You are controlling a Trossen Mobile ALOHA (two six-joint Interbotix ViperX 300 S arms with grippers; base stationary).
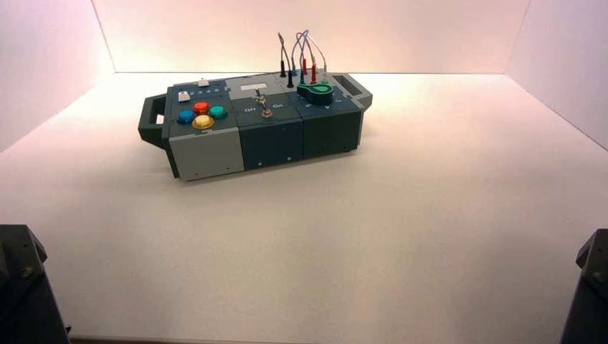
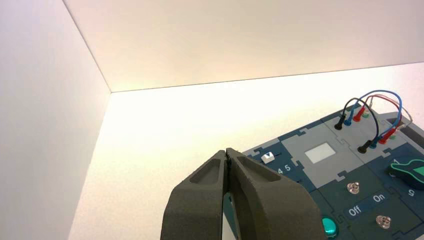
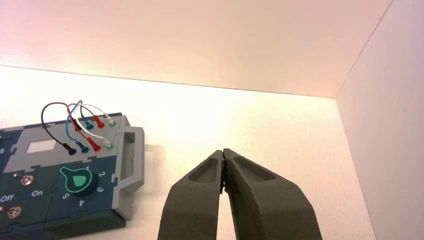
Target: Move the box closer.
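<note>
The long teal-and-grey box [image 1: 272,136] stands at the far middle of the white table, slightly turned, with a handle [image 1: 150,118] on its left end and another [image 1: 355,87] on its right. Its top carries coloured round buttons [image 1: 201,115], a toggle switch [image 1: 266,107], a green knob [image 1: 315,92] and looped wires [image 1: 301,50]. My left gripper [image 2: 227,152] is shut and empty, held back from the box's left part [image 2: 350,170]. My right gripper [image 3: 223,151] is shut and empty over bare table, off to the side of the grey end handle [image 3: 131,165].
White walls close the table at the back and both sides. Both arms sit low at the near corners, the left [image 1: 21,287] and the right [image 1: 591,287]. A wide stretch of white table lies between them and the box.
</note>
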